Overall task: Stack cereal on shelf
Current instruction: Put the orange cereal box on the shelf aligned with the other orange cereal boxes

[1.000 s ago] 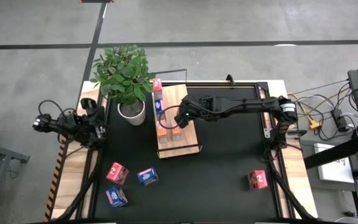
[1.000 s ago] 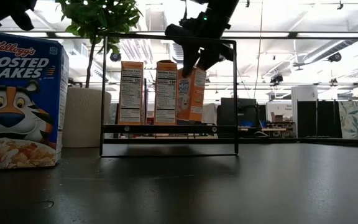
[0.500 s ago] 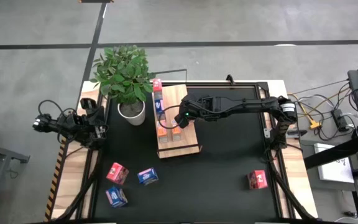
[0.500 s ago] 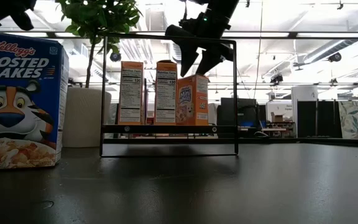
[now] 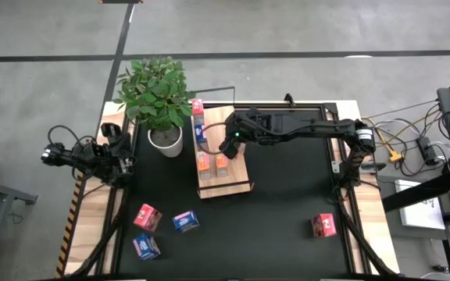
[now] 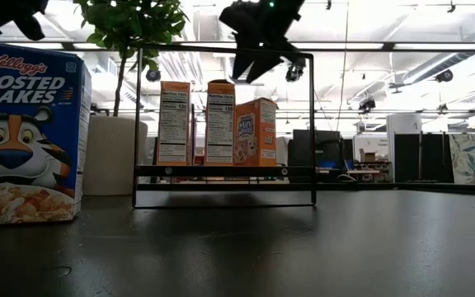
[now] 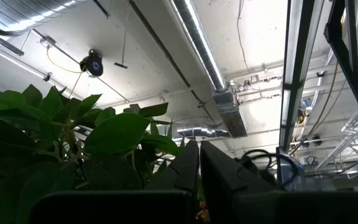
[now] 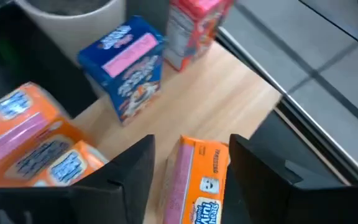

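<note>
The light-wood shelf (image 5: 233,125) lies at the table's far middle, with a black wire frame (image 6: 312,124). On it stand a pink-red box (image 5: 198,105), a blue box (image 5: 200,133) and three orange boxes (image 6: 175,122) (image 6: 221,122) (image 6: 256,132). My right gripper (image 5: 225,148) hangs open above the third orange box (image 8: 201,180), its fingers (image 8: 129,174) on either side of it and clear of it. My left gripper (image 7: 197,168) is shut and empty at the table's left edge (image 5: 108,152), pointing up.
A potted plant (image 5: 158,101) stands just left of the shelf. Loose boxes lie on the black tabletop: pink (image 5: 147,217), blue (image 5: 186,222) and blue (image 5: 146,247) at the near left, red (image 5: 323,225) at the near right. A Frosted Flakes box (image 6: 27,132) fills the low view's left.
My right gripper has set the tilted orange box down upright on the shelf beside the other two orange ones, opened and let go. It has then risen straight up clear of the box, which stays standing.
</note>
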